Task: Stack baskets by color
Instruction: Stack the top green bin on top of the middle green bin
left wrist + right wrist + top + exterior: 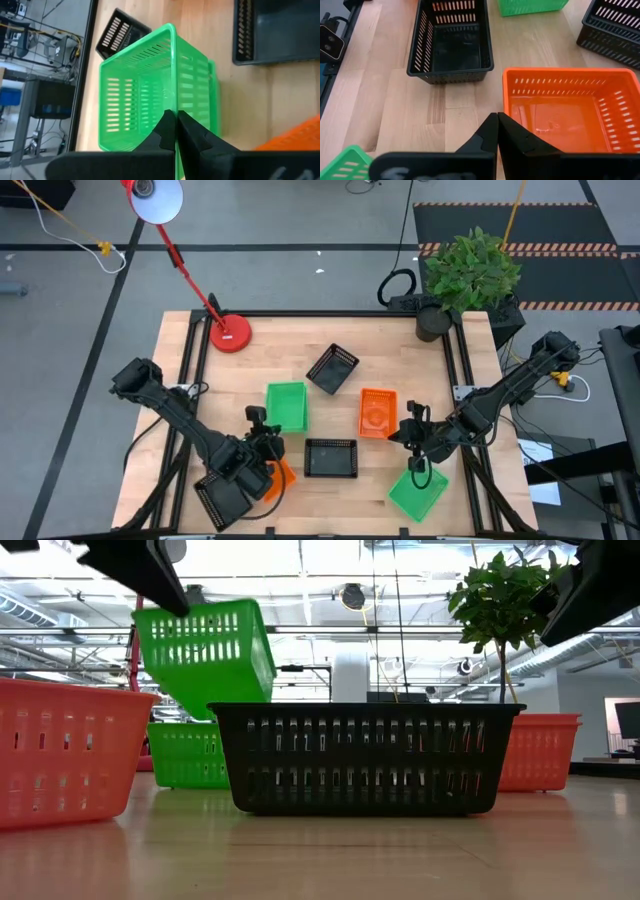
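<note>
The left gripper [176,131], jaws pinched on the rim of a green basket [150,90], holds it tilted above another green basket. The right gripper [497,131] hangs shut and empty beside the orange basket [565,107], right of centre.

Left gripper [262,420] hovering by green basket [287,406]; right gripper [408,430] sitting beside orange basket [377,412]; both arms over the table [400,360].

grey floor [300,225], striped mat [520,220], ceiling pipes [400,630].
</note>
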You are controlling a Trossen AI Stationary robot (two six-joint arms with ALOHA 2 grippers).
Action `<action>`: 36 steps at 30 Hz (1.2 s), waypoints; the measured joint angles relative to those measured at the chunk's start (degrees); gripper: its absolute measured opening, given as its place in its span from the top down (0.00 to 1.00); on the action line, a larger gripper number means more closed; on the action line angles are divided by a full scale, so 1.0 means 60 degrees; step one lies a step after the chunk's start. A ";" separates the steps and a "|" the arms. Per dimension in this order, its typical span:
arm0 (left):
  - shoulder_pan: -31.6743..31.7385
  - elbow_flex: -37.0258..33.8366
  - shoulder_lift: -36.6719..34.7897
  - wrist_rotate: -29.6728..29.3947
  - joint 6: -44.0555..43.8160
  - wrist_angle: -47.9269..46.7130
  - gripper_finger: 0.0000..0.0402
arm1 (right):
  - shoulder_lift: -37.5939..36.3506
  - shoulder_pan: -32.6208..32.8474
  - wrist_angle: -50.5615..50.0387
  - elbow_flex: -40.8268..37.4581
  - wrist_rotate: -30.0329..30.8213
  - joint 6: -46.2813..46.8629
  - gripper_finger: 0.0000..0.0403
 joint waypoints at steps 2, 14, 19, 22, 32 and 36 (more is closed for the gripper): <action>0.0082 -0.0141 0.0000 -0.0004 -0.0049 0.0004 1.00 | 0.0000 0.0000 0.0000 0.0000 -0.0003 -0.0004 1.00; 0.0394 -0.0807 0.0004 0.0094 0.0371 0.0969 0.99 | 0.0000 0.0000 -0.0003 0.0000 -0.0003 -0.0015 1.00; 0.0511 -0.0811 0.0004 0.0182 0.0495 0.0965 0.99 | 0.0000 0.0000 -0.0004 0.0000 -0.0003 -0.0018 1.00; 0.0598 -0.0811 0.0004 0.0185 0.0495 0.0965 0.98 | 0.0000 0.0000 -0.0004 0.0000 -0.0003 -0.0018 1.00; 0.0898 -0.0807 0.0004 0.0674 0.0767 0.1009 0.96 | 0.0000 0.0004 -0.0004 0.0000 -0.0007 -0.0007 1.00; 0.0898 -0.0807 0.0004 0.0724 0.0971 0.1230 0.96 | 0.0000 0.0004 -0.0004 0.0000 -0.0007 -0.0027 1.00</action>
